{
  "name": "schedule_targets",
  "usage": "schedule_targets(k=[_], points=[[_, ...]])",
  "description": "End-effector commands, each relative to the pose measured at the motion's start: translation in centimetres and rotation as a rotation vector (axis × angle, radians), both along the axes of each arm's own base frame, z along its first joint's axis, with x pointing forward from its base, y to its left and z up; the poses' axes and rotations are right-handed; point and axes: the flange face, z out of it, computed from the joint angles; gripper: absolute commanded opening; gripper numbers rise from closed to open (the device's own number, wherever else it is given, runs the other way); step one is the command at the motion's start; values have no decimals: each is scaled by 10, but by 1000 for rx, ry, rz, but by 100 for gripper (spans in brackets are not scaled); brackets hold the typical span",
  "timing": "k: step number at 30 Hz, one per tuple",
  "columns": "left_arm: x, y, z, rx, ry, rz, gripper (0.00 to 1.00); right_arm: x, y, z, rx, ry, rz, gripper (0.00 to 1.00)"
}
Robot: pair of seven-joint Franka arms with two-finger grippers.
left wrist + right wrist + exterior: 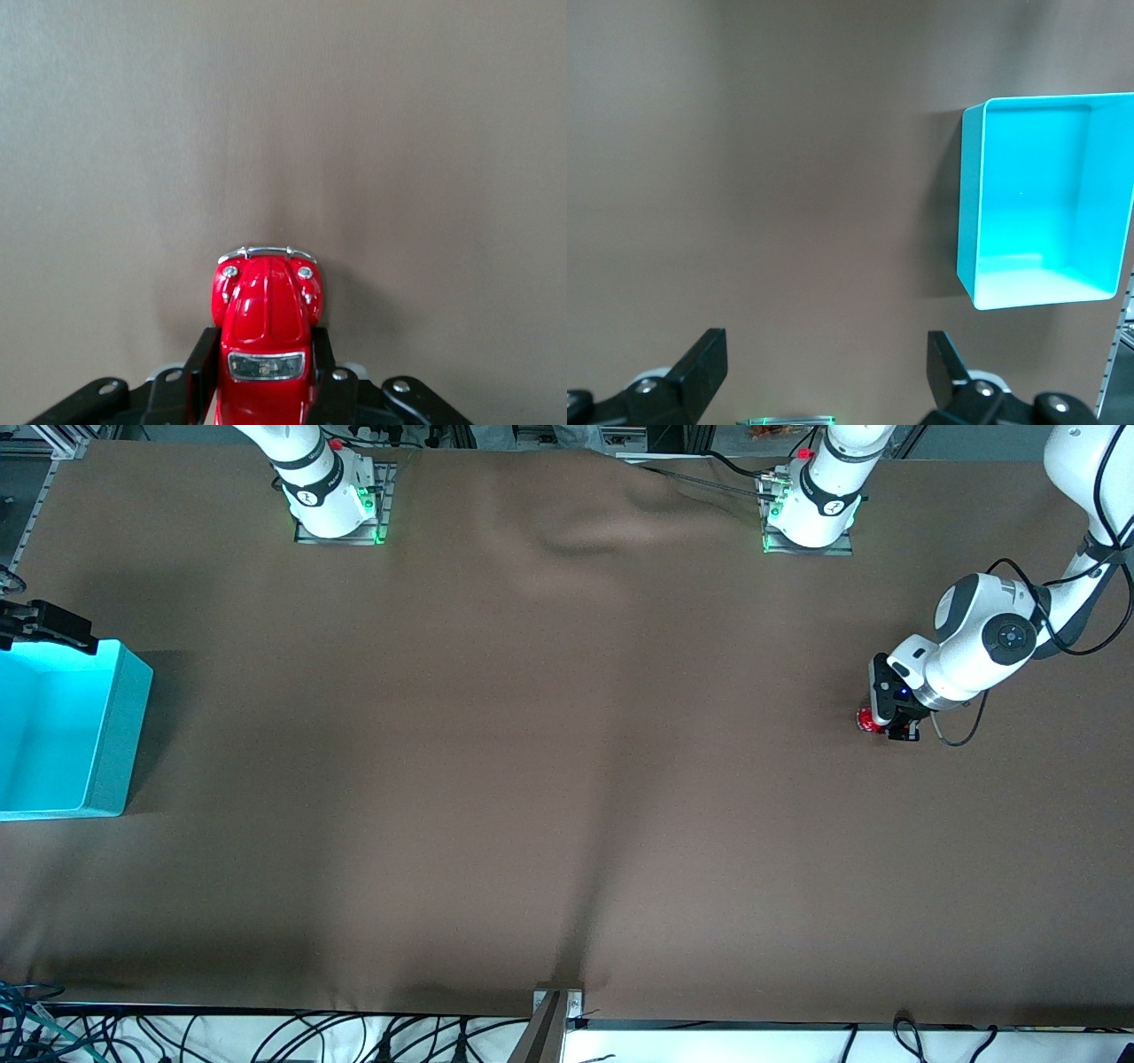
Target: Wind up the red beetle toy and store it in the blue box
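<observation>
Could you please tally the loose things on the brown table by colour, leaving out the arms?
Red: 1, the tiny glossy red beetle toy car, clamped in the left gripper at the left arm's end of the table.
Cyan: 1, the large open-top cyan plastic box, at the right arm's end, with the open right gripper above the table near it.
Total: 2

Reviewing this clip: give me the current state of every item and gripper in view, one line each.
red beetle toy: upright on its wheels, clamped between the left gripper's fingers at the left arm's end of the table.
blue box: open-topped, empty, at the right arm's end of the table.
left gripper: shut on the toy, down at the table.
right gripper: open, holding nothing, waiting by the box.
</observation>
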Motion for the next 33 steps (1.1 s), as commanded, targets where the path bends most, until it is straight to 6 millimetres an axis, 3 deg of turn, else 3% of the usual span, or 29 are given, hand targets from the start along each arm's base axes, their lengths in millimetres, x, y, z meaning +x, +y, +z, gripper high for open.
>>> schedule_targets(k=[1,12,22,23,25,27,29,33], points=[[-15,22,-34,-41,25,-16,0,-2,-1,6,18,-5,11,100],[-21,50,-37,-36,21,-30,0,-2,-1,6,18,-3,10,100],[-19,47,-36,-37,20,-32,0,-2,-1,5,18,-2,10,100],[-18,48,-36,-37,19,-30,11,-2,-1,6,18,-2,10,100],[-18,47,-36,-39,20,-23,53,-2,-1,5,18,-2,10,100],[-18,46,-36,-40,20,-22,73,-2,-2,6,18,-3,9,100],[-17,46,-36,-39,18,-23,100,-2,-1,5,18,0,10,100],[-15,46,-33,-34,15,-31,100,-2,-1,5,18,0,10,100]])
